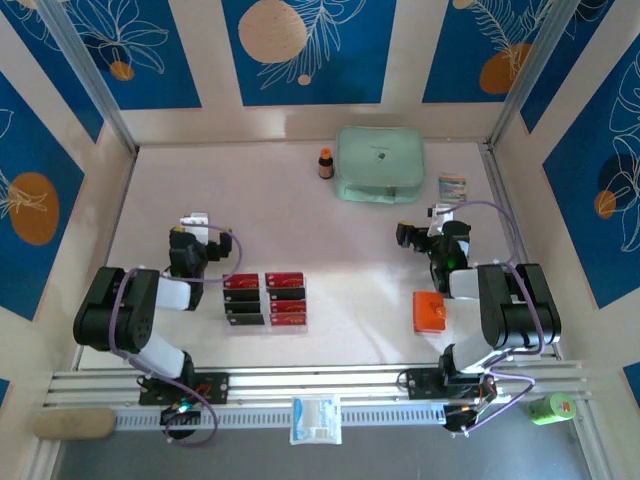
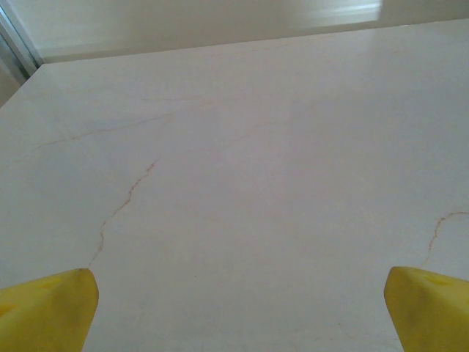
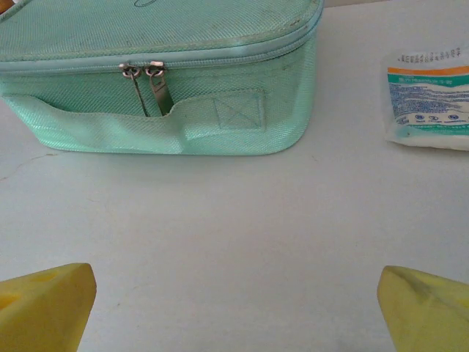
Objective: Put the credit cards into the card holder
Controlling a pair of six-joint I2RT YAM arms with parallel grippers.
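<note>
Several red and black credit cards (image 1: 265, 298) lie in two columns in a clear tray (image 1: 306, 326) at the table's front middle. The orange card holder (image 1: 430, 311) lies closed on the table right of them, beside the right arm. My left gripper (image 1: 194, 226) hovers left of and behind the cards, open, with bare table between its yellow fingertips (image 2: 51, 312). My right gripper (image 1: 432, 222) sits behind the card holder, open and empty, and points toward the green pouch; its yellow fingertips (image 3: 47, 304) stand wide apart over bare table.
A mint-green zip pouch (image 1: 379, 163) (image 3: 161, 81) stands at the back, with a small brown bottle (image 1: 325, 163) to its left and a printed sachet (image 1: 452, 186) (image 3: 429, 103) to its right. A white packet (image 1: 316, 418) lies on the front rail. Walls enclose the table.
</note>
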